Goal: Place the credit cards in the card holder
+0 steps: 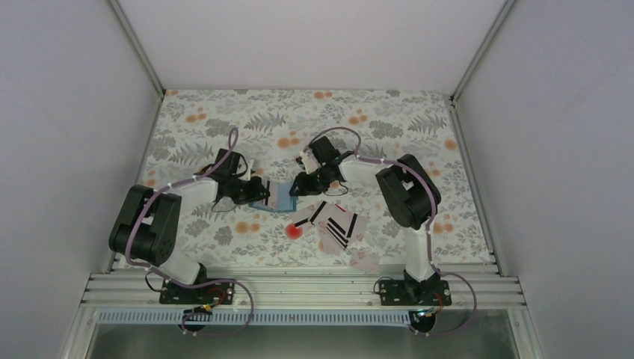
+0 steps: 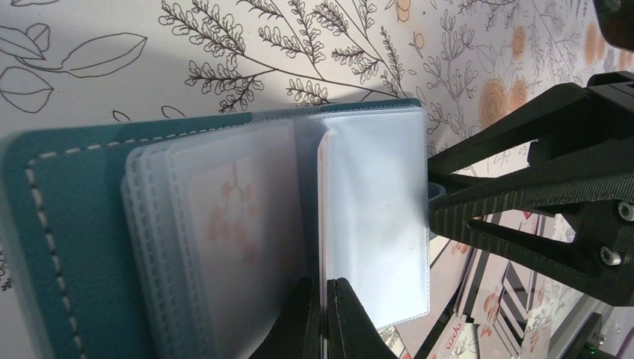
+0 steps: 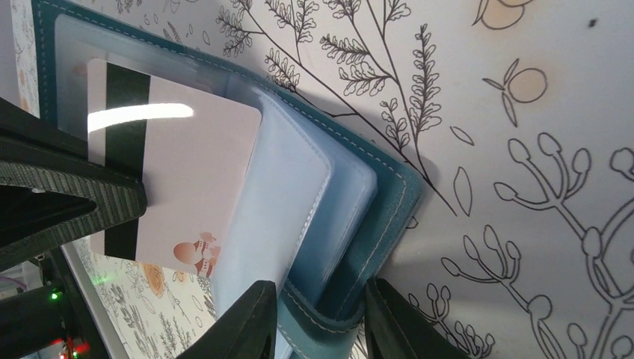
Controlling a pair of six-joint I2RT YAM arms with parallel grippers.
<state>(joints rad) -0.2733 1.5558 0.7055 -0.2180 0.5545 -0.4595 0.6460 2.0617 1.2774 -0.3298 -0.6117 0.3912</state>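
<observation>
Left gripper (image 1: 262, 193) is clamped tight. From above we see it at the left edge of the open blue card holder (image 1: 277, 197) on the floral table (image 1: 224, 120), with the right gripper (image 1: 299, 187) at the holder's right edge. Loose credit cards (image 1: 336, 224) lie fanned nearer the bases, beside a red spot (image 1: 294, 231).

Through the left wrist camera, our left fingers pinch a thin pale card standing among the holder's clear sleeves.

Through the right wrist camera, the right fingers (image 3: 254, 321) stand either side of the holder's stitched cover edge; whether they press it we cannot tell. A pale credit card (image 3: 187, 164) with a black stripe is held on edge in the left gripper, a left finger across it.
</observation>
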